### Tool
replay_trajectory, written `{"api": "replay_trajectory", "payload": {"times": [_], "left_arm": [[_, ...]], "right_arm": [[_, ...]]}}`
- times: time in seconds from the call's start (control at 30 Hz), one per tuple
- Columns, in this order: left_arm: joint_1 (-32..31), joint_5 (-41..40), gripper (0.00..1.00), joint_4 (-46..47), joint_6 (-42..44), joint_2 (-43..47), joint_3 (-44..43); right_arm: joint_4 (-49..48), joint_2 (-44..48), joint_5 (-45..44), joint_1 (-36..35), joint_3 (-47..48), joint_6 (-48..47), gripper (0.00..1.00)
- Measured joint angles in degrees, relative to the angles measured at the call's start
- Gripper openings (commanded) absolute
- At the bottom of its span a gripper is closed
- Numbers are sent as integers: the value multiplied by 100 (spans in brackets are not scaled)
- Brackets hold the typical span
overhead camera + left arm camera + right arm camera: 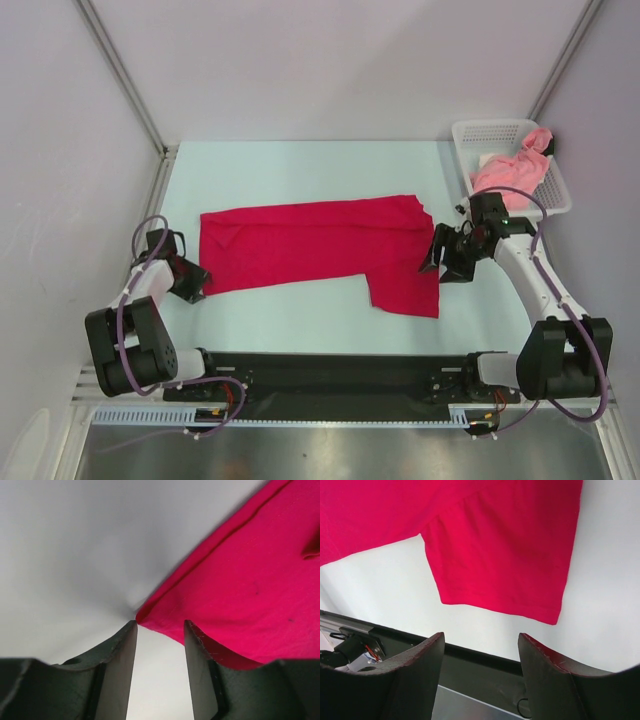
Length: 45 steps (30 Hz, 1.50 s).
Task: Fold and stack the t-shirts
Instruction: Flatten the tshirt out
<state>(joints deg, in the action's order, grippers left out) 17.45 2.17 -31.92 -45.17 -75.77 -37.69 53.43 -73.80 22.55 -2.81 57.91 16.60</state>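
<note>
The crimson red t-shirt (310,245) lies flat across the middle of the table, folded lengthwise, with one sleeve (405,285) hanging toward the near edge. The salmon pink t-shirt (512,170) sits crumpled in the white basket (490,123) at the back right. My left gripper (192,283) is low at the red shirt's near left corner. In the left wrist view the gripper (160,625) is open, the red shirt's corner (142,615) lies just ahead of the fingertips, and bare table shows between them. My right gripper (432,262) hovers open beside the shirt's right edge, holding nothing, and the right wrist view shows the sleeve (505,555) beyond it.
The basket stands against the right wall. A black base rail (330,370) runs along the near table edge between the two arm bases. Grey walls close off the left, back and right sides.
</note>
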Motion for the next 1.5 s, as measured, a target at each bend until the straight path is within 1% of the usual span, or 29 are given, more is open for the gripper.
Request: {"api": "replay_trajectory", "payload": {"times": [0.13, 0.23, 0.37, 0.43, 0.5, 0.53, 0.57, 0.6, 0.63, 0.7, 0.73, 0.87, 0.9, 0.93, 1.07, 1.23, 1.5], "left_arm": [[0, -26, 40, 90, -76, 0, 24], [2, -24, 40, 116, -138, -7, 87], [9, -7, 45, 155, -234, 48, 195], [11, -20, 45, 151, -249, 70, 210], [15, -24, 42, 149, -256, 76, 212], [17, -28, 39, 144, -254, 76, 212], [26, -39, 28, 138, -254, 72, 214], [37, -44, 22, 138, -262, 61, 216], [52, -48, 9, 162, -245, 39, 232], [90, 2, 2, 225, -188, 35, 267], [96, 22, 0, 247, -144, 46, 273], [103, 68, 1, 269, 66, 227, 291], [105, 87, 0, 260, 149, 326, 289], [105, 103, 0, 245, 219, 431, 280], [105, 203, 0, 168, 470, 787, 149], [90, 400, 0, 107, 673, 1178, 92], [20, 452, 0, 55, 872, 1241, 92]], "right_arm": [[-4, 59, 2, 85, -144, -17, 66], [-35, 61, 26, 131, -247, -15, 65], [-52, 61, 46, 195, -295, -13, 63], [-92, 63, 46, 229, -317, -13, 63], [-109, 74, 70, 302, -363, -7, 63], [-116, 87, 68, 343, -393, 13, 62], [-120, 103, 66, 385, -431, 35, 59], [-122, 120, 57, 422, -470, 39, 57], [-127, 138, 37, 476, -518, 61, 56], [-122, 146, 13, 632, -605, 101, 56], [-122, 142, -2, 745, -640, 129, 56], [-210, 15, 24, 1088, -741, 227, 56], [-267, -37, 33, 1113, -811, 273, 54], [-310, -83, 37, 1115, -892, 299, 47], [-481, -234, 26, 1040, -1252, 514, 42], [-623, -586, -229, 804, -1399, 785, 42], [-658, -699, -1051, 149, -1399, 1115, 43]]}}
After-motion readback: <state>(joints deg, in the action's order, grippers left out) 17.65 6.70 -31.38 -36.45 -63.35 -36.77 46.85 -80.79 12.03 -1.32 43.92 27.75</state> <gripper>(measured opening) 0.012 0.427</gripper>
